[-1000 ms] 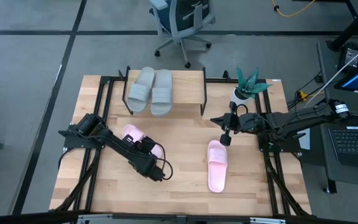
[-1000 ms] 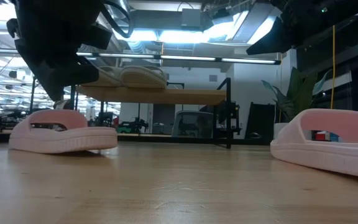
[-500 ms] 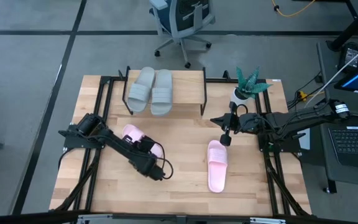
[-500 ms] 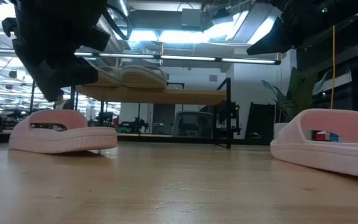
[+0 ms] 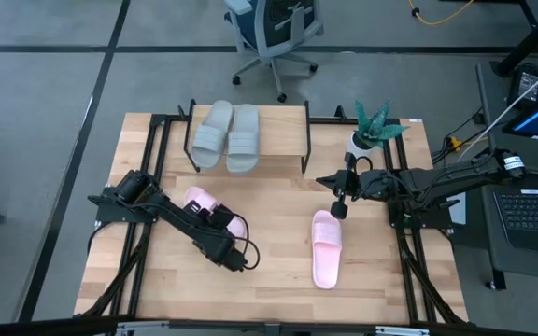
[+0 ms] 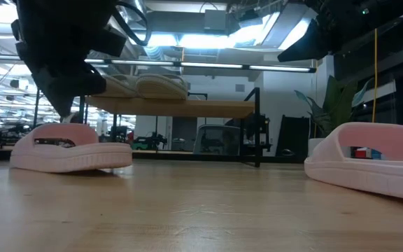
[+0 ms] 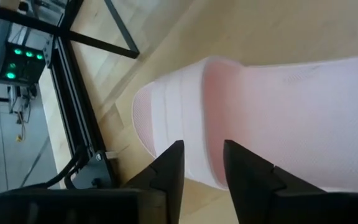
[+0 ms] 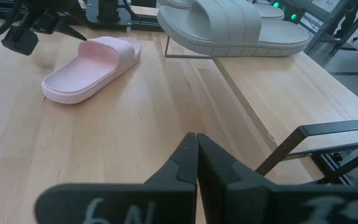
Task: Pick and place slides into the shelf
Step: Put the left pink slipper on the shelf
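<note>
Two pale grey-green soft slide sandals (image 5: 229, 137) lie side by side on the small low shelf with the light wooden plank top and thin black metal legs (image 5: 283, 131), occupying its left half (the right half of the plank is bare). A light pink slide sandal (image 5: 201, 200) lies flat on the large wooden table (image 5: 278, 299), in front of the shelf on the left side. The left gripper (image 7: 199, 167) is directly over this slide; its fingers (image 7: 171, 165) stand slightly apart, straddling the strap area, and no lift is evident, the sole resting on the table in the low view. A second light pink slide sandal (image 5: 326, 247) lies on the table towards the right, well apart from the first. The right gripper (image 8: 196, 157) hangs above the table just beyond that slide, fingers pressed together and empty. A small potted green plant (image 5: 374, 126) stands near the shelf's right end.
</note>
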{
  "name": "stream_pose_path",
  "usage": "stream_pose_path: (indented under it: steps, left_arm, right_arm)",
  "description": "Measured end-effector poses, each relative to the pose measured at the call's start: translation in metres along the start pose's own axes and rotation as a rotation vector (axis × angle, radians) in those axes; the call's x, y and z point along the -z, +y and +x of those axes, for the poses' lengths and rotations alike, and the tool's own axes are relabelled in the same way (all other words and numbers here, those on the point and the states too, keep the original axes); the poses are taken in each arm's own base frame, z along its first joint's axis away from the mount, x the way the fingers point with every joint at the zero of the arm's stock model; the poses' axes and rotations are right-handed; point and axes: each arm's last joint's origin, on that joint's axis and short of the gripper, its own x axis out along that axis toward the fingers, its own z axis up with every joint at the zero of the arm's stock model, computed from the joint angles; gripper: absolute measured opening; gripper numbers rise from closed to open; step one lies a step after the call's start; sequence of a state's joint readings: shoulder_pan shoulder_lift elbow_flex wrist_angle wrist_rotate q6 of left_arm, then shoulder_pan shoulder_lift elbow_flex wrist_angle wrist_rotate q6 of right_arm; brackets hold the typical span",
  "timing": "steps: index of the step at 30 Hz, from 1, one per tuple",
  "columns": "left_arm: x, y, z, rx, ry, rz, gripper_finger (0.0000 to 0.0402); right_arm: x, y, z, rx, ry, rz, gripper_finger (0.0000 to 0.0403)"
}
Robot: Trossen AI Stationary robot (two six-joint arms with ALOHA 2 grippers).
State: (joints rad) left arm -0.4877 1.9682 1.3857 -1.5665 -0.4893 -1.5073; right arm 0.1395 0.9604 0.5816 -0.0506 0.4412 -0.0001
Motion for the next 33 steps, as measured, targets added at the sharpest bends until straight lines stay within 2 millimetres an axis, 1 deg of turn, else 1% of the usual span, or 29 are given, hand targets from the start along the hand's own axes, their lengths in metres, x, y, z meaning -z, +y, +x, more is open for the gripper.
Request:
stream_pose_path:
  steps: [7,14,16,19,27,30,33]
  left_arm:
    - [-0.003,0.000,0.001,0.002,-0.015,0.011,0.0106]
    - [-0.003,-0.001,0.002,0.008,-0.020,0.031,0.0106]
    - [-0.003,-0.001,0.002,0.008,-0.020,0.034,0.0112]
    - [-0.003,-0.001,0.002,0.008,-0.022,0.017,0.0137]
    - [-0.004,-0.001,0.002,0.005,-0.049,0.011,0.0232]
    - [-0.004,-0.001,0.001,0.004,-0.046,0.037,0.0246]
    - [-0.003,-0.001,0.001,0.005,-0.046,0.045,0.0249]
  right_arm:
    - [0.001,0.001,0.001,-0.001,0.005,-0.003,0.0004]
    - [0.005,0.004,0.009,-0.001,0.041,-0.019,0.0004]
    - [0.006,0.005,0.010,-0.001,0.048,-0.023,0.0004]
    - [0.006,0.005,0.011,-0.001,0.046,-0.023,0.0004]
    - [0.006,0.005,0.011,-0.001,0.046,-0.023,0.0004]
    - [0.006,0.005,0.011,-0.001,0.046,-0.024,0.0004]
    - [0.006,0.005,0.011,-0.001,0.046,-0.025,0.0004]
